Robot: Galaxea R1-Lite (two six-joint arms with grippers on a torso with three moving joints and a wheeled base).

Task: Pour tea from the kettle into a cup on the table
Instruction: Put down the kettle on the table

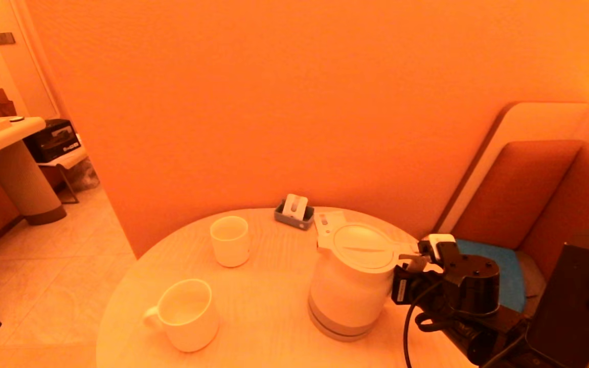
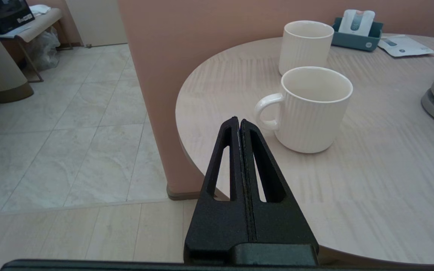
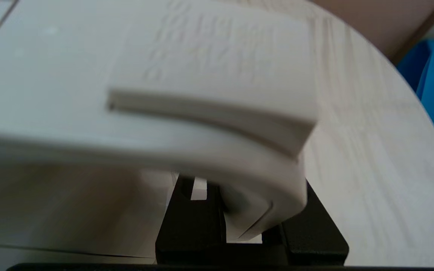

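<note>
Right gripper (image 1: pixel 413 261) clamped on the handle of the kettle (image 1: pixel 352 278), standing upright on the table (image 1: pixel 264 306) well right of the cup (image 1: pixel 229 240); left gripper (image 2: pixel 239 124) closed, idle; a shallow grip risks slipping when tilted, spilling short.

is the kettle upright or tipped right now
Upright. The kettle stands on its grey base on the table, leaning a little towards the handle side, with the right claw closed around its handle.

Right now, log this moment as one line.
right gripper: shut on white plastic kettle handle | kettle upright on table | left gripper: shut, idle
</note>
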